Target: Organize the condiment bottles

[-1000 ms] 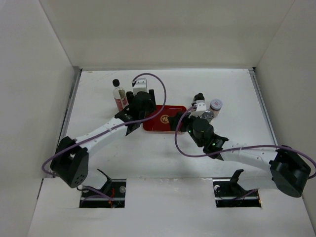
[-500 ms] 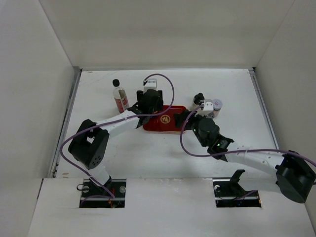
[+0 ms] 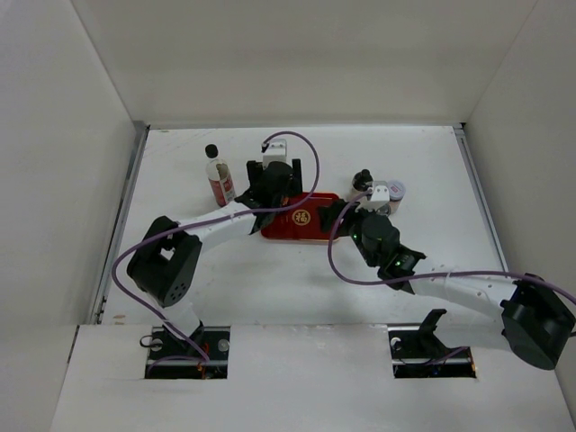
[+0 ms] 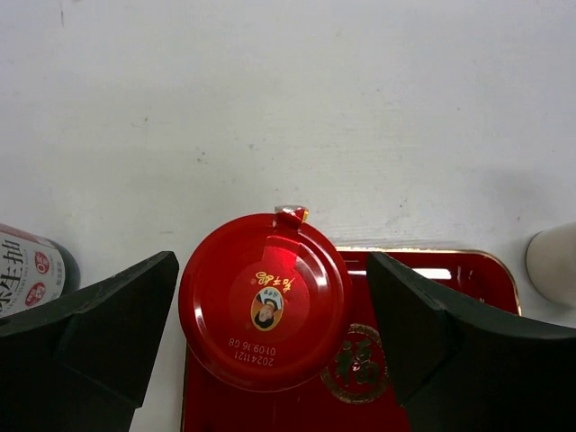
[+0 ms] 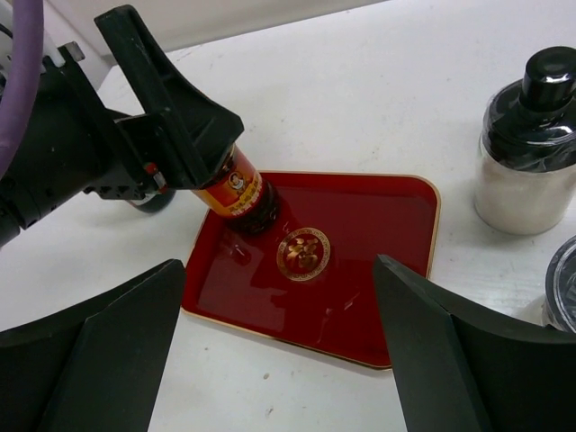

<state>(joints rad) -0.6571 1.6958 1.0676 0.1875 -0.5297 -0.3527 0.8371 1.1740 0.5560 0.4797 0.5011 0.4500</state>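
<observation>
The red-capped jar [image 4: 264, 300] stands upright in the far-left corner of the red tray [image 5: 387, 270], directly beneath your left gripper [image 4: 270, 333], whose jaws flank it with gaps either side, so it looks released. Your right gripper [image 5: 274, 360] hangs wide and empty above the tray's right end. The desk [image 3: 405, 162] offers free room behind.

flat red tray [image 3: 310, 227] with gold emblem [image 5: 303, 253], gold rim, on white table [image 3: 270, 279]
</observation>
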